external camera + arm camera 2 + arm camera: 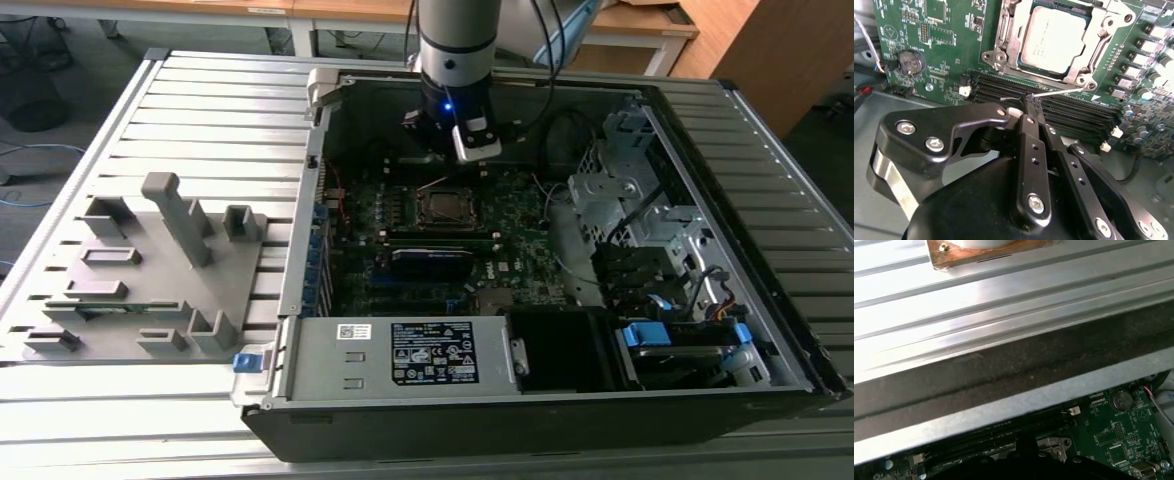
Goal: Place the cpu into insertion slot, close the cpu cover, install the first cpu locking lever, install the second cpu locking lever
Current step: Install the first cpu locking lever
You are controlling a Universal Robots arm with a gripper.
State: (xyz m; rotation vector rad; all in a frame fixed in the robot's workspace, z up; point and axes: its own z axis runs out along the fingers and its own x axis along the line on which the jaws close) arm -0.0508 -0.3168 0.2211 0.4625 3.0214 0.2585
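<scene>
I see the cpu (1054, 37) seated in the slot (994, 57) mid-board, with the cover (1094, 47) down on its rim to pin it. My gripper (1032, 100) is pinched tight on the thin wire lever (1064, 91), which lies along the slot's edge beside the memory slots (1079, 112). I judge it is being held for latching.

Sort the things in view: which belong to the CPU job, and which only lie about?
Job: cpu, cover, lever, gripper.
Lying about: power supply, coin cell, memory slots, grey jig.
</scene>
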